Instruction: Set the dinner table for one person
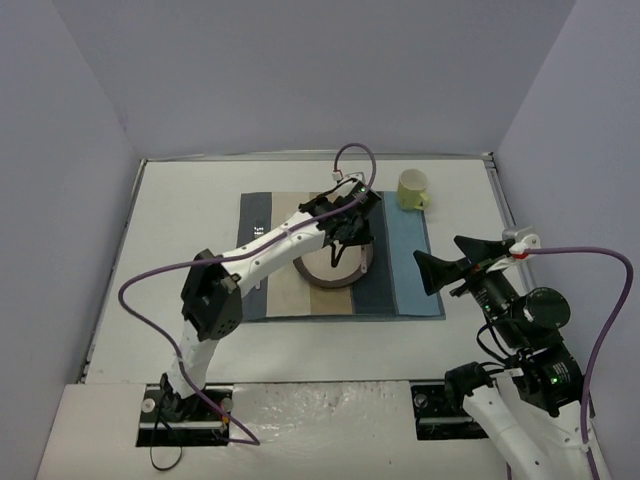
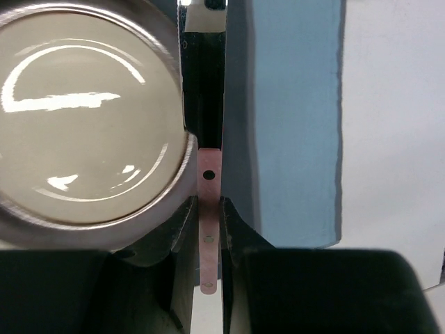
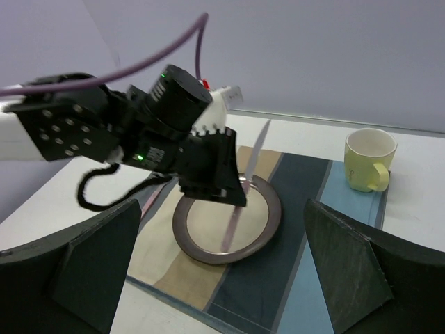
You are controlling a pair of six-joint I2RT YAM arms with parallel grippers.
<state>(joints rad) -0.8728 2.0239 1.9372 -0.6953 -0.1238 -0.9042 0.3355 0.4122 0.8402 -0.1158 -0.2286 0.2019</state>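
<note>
the left gripper (image 2: 210, 209) has its jaws pinched tight on a thin, flat, pink-lavender piece of cutlery (image 3: 256, 149) with small rivet holes in its handle, probably a knife. it is held steeply tilted, low end down by the right side of the round grey-rimmed, cream-centred plate (image 3: 274, 216). i can't tell whether that end touches anything. the grip is narrow and edge-on, i'd guess so the piece can be laid flat just right of the plate, where a knife belongs. the plate sits in the middle of the striped blue-and-beige cloth placemat (image 1: 405, 280), which lies on the large white dinner table (image 1: 180, 230) about midway between its left and right edges, nearer the far edge. a pale yellow ceramic mug (image 1: 413, 188) stands at the mat's far right corner. the right gripper (image 3: 222, 202) hangs near the table's right edge with jaws wide apart and empty, clear of the left arm.
</note>
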